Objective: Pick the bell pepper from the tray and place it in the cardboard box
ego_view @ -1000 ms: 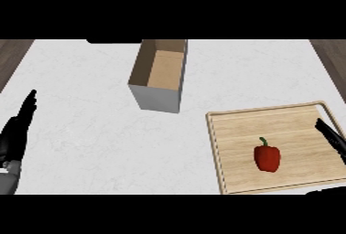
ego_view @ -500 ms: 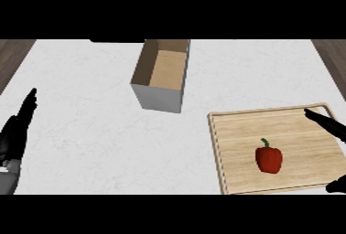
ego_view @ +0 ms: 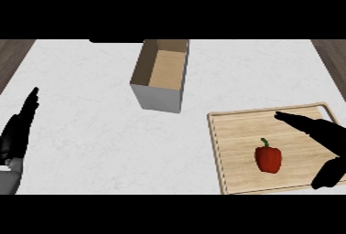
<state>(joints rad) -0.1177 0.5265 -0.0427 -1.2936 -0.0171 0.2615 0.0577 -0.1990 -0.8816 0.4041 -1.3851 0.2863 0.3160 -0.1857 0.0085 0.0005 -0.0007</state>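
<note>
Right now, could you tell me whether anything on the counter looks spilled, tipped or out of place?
Nothing stands out. The pepper lies whole on the tray, the box stands upright with its top open, and nothing is spilled. The right hand is open above the tray.

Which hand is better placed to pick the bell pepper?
The right hand: it is open over the tray, just beside the bell pepper. The left hand rests open at the left edge of the counter.

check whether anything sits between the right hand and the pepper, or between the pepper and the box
Nothing visible. Only bare tray wood separates the right hand from the bell pepper; from there to the cardboard box lie just tray rim and counter.
</note>
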